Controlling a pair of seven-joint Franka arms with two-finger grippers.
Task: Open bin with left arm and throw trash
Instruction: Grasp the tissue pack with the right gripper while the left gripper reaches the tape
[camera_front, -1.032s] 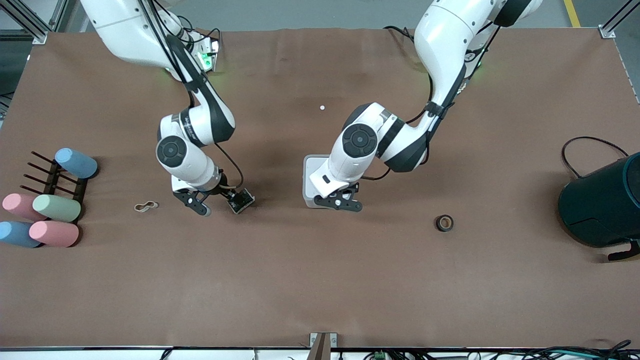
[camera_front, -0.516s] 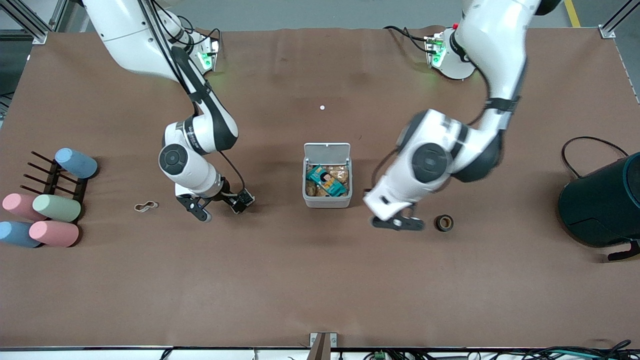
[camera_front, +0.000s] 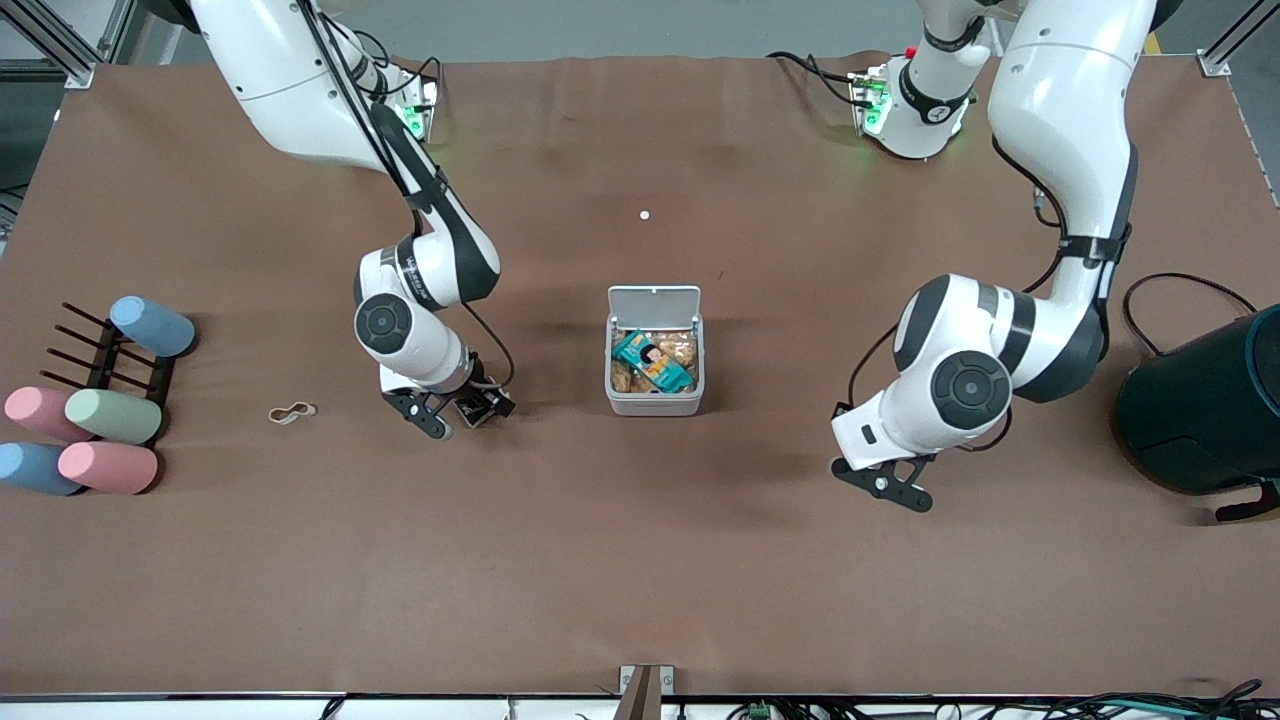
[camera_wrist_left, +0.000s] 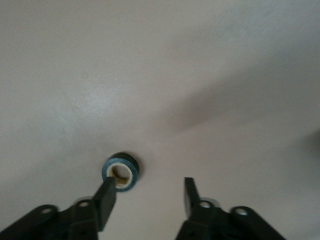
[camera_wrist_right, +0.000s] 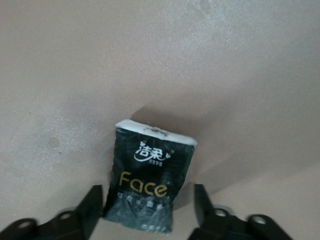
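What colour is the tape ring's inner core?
Pale cream, inside a dark outer band; the tape ring shows best in the left wrist view.

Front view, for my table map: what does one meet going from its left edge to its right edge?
Pastel foam cylinders on a dark rack → pale figure-eight band loop → right gripper → open white square bin → left gripper → dark teal round container.

Left end effector now off the opened bin, over tape ring.

Tape ring hidden under left arm (front view).
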